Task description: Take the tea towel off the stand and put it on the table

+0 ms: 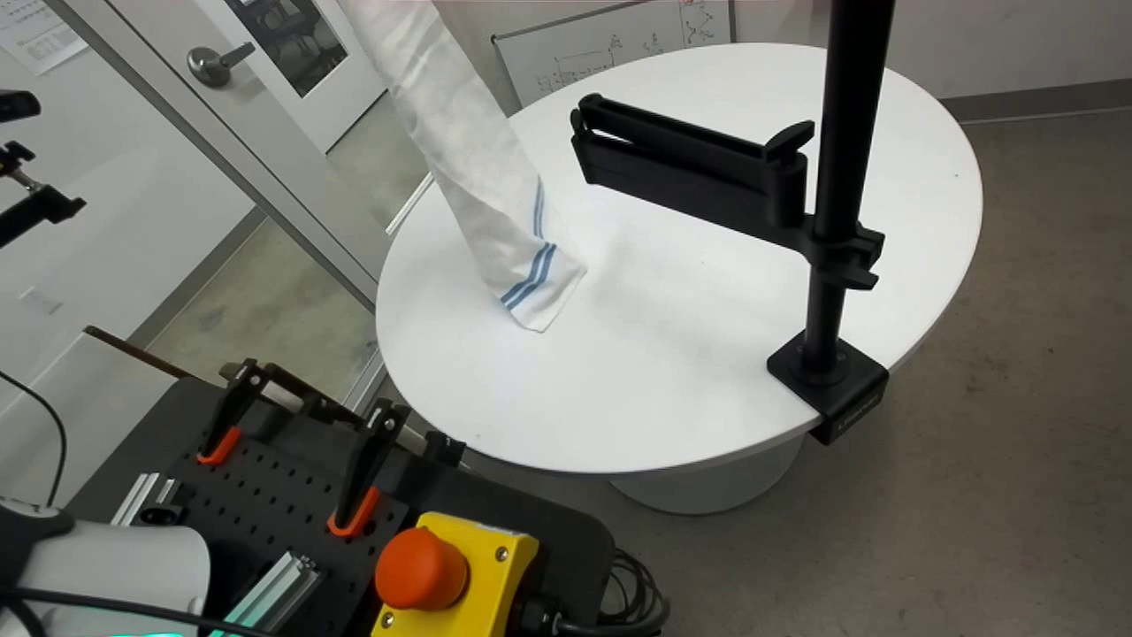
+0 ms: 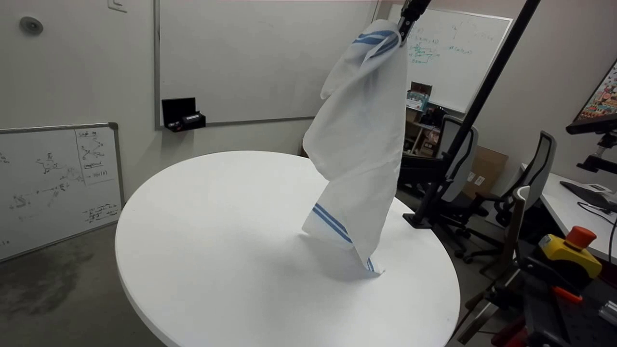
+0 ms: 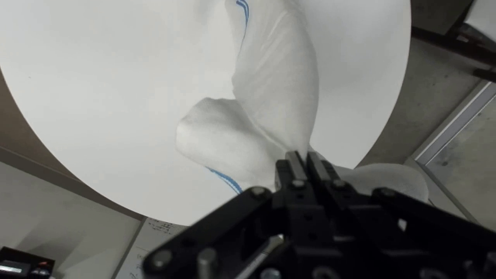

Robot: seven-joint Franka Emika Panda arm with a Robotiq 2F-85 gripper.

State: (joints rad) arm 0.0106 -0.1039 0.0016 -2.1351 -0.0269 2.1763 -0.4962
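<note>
The white tea towel with blue stripes hangs in the air from my gripper, over the table. My gripper is shut on the towel near its upper striped end. In the wrist view the fingertips pinch a fold of the towel. The lower end hangs down close to the tabletop; a corner seems to touch it, but I cannot be sure. The black stand is clamped at the table's edge, its flat arm bare. The gripper is out of frame in the exterior view with the door.
The stand's pole rises near the gripper. A black cart with clamps and a yellow box with a red button is beside the table. A whiteboard leans on the wall. Office chairs stand behind.
</note>
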